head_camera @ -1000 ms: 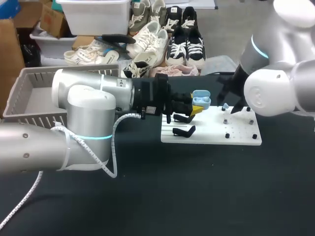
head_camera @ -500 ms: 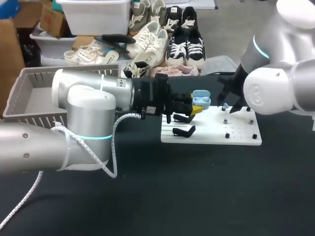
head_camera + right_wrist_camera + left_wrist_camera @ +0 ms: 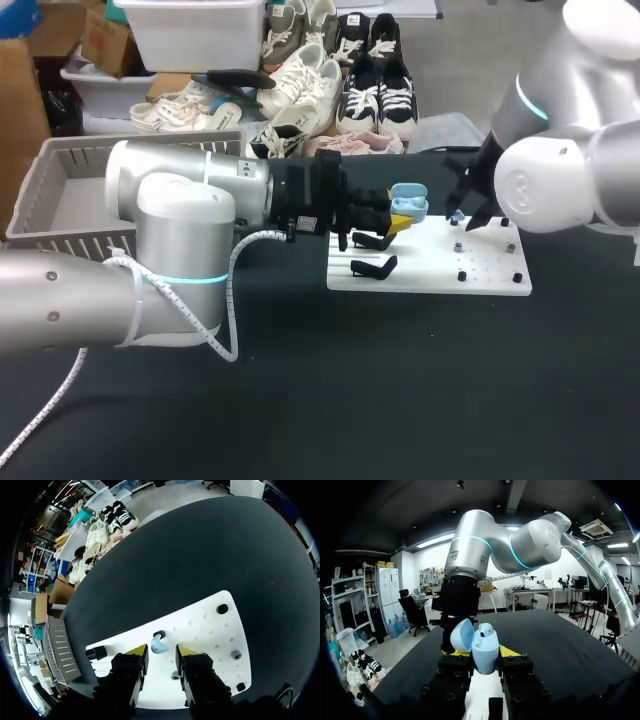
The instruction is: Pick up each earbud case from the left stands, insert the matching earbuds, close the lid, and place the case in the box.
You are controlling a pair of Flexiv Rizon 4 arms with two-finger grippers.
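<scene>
My left gripper is shut on a light blue earbud case and holds it over the left end of the white board. In the left wrist view the case stands upright between the fingers, its lid swung open and one earbud seated inside. My right gripper hangs over the board's right part. A light blue earbud sits on the board by a black peg, between the tips of my right gripper. The fingers stand apart with a small gap on each side.
Two empty black stands sit on the board's left part. Small pegs dot its right part. A grey slatted basket stands at the far left of the table, behind my left arm.
The right gripper's fingers have drawn closer together around the earbud on the board. The left arm and its case have not moved.
</scene>
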